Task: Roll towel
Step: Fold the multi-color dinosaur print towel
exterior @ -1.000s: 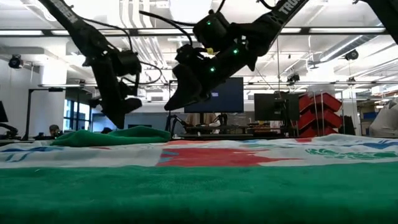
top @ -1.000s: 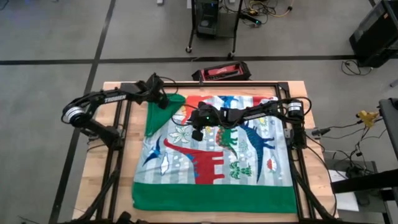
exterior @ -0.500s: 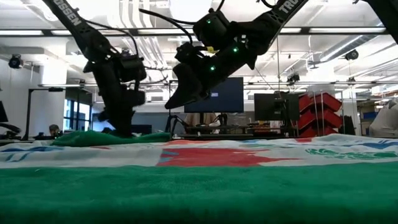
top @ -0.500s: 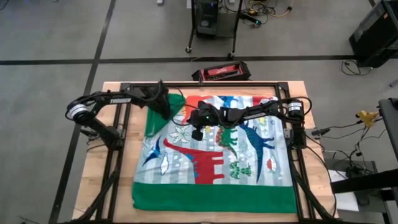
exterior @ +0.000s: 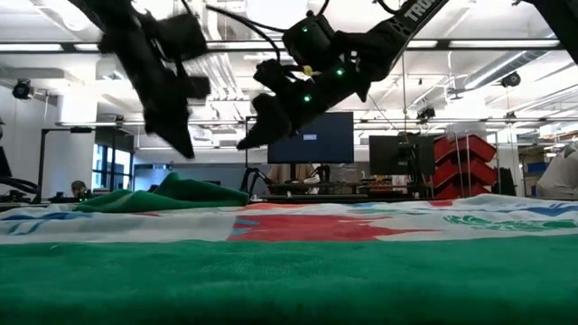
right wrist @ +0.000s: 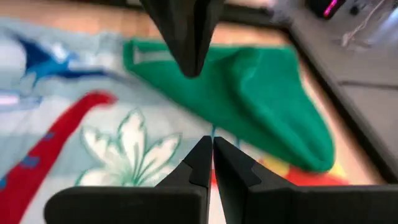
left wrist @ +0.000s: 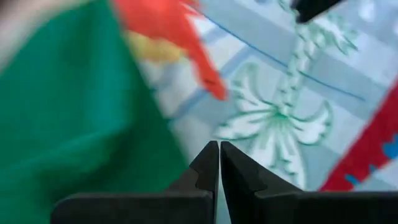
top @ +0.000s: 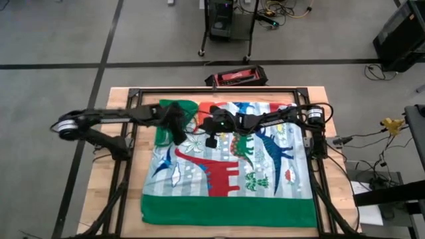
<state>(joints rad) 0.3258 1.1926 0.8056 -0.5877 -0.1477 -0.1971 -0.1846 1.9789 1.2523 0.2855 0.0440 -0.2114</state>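
**Towel spread flat, both grippers empty above its far corner**

The towel (top: 229, 166) covers the worktop (top: 106, 179), its far-left corner folded over green. The left gripper (top: 179, 136) and right gripper (top: 210, 141) hang above that corner, fingers pressed together, holding nothing. In the low view the left gripper is motion-blurred.

The left claw (exterior: 185, 144) is motion-blurred in the low view, and the towel (left wrist: 74, 112) blurs in its wrist view.
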